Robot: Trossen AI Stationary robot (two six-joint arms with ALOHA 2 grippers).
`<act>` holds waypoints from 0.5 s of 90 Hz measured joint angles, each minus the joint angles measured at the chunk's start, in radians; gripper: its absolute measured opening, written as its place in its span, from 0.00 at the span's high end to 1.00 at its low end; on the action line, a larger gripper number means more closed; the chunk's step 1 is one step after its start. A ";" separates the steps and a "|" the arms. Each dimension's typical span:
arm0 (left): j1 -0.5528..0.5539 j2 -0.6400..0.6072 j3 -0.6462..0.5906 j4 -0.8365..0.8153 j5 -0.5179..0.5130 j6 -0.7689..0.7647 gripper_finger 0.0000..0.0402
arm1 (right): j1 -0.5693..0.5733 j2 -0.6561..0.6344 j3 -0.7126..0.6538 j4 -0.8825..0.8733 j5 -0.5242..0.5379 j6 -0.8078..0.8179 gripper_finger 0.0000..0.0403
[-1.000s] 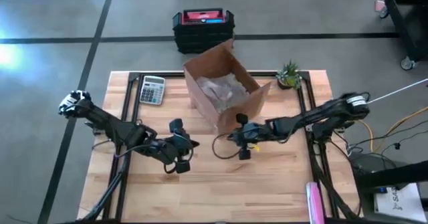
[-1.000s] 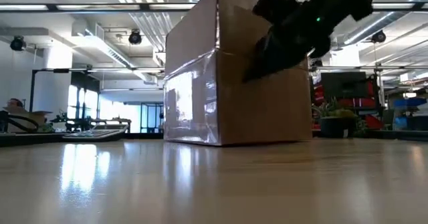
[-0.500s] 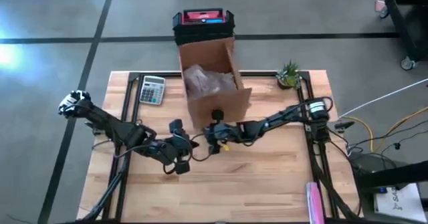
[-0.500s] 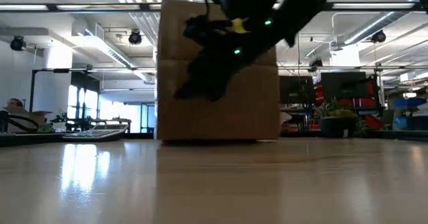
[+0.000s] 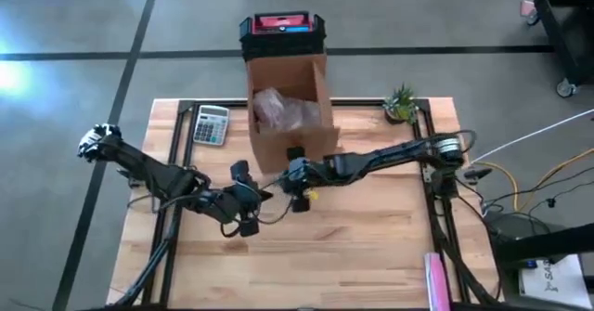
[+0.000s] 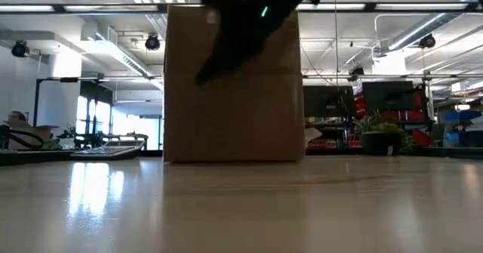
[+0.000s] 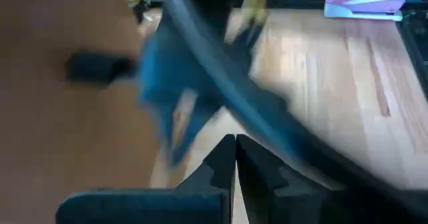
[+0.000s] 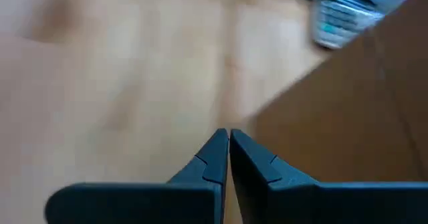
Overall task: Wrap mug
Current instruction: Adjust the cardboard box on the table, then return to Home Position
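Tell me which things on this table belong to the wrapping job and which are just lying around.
Job: cardboard box with crumpled clear plastic inside; right gripper at its front wall; left gripper nearby. No mug visible.

Lying about: calculator, small potted plant, pink stapler.

Light source: long ceiling strip lamps (image 6: 90, 8) glow white in the low view; evenly bright
Glare: pale sheen on the light wooden tabletop (image 6: 98, 192); bluish-white patch on the grey floor (image 5: 11, 77)
Shadow: the upright brown cardboard box (image 6: 234, 94) shows a dim near face, backlit
Blur: both wrist views heavily smeared; the grey calculator (image 8: 344, 20) is streaked
Focus: high view crisp
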 joint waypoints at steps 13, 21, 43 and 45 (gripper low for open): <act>0.010 -0.094 -0.054 -0.004 0.000 0.006 1.00 | -0.001 -0.194 -0.146 -0.051 -0.067 0.043 0.99; 0.021 -0.163 -0.126 0.022 0.000 -0.001 1.00 | -0.001 -0.331 -0.258 -0.029 -0.070 0.072 0.99; 0.141 -0.362 -0.404 0.258 0.188 0.037 1.00 | -0.011 -0.671 -0.595 0.090 -0.076 0.106 0.99; 0.157 -0.377 -0.429 0.286 0.200 0.045 1.00 | -0.011 -0.699 -0.621 0.098 -0.076 0.113 0.99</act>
